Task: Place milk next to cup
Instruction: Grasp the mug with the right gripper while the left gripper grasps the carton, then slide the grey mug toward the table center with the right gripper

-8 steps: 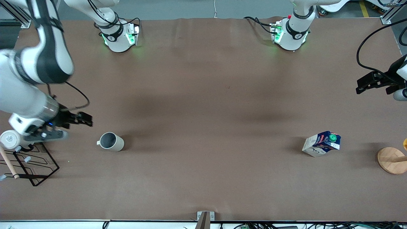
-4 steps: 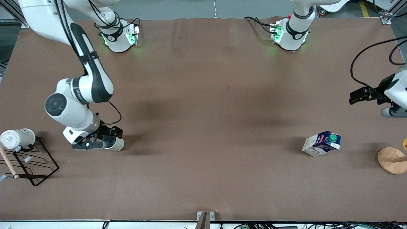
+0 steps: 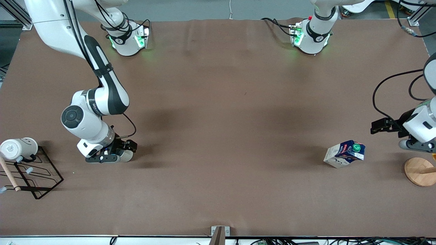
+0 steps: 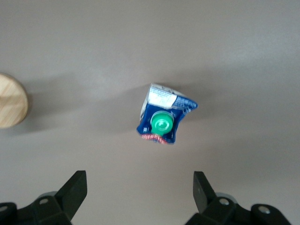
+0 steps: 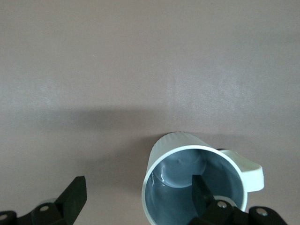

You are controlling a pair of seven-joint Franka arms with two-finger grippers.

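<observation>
One milk (image 3: 344, 153), one cup (image 5: 194, 185), two spread claws: left claw (image 4: 138, 188), right claw (image 5: 138, 193)

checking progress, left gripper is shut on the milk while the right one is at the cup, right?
Not quite. The left gripper is open and only hovers above the milk, as the left wrist view shows. The right gripper is indeed at the cup.

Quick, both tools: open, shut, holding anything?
Left tool: open, empty, over the table near the blue-and-white gable-top milk carton.
Right tool: open, one finger inside the grey-beige mug.
</observation>
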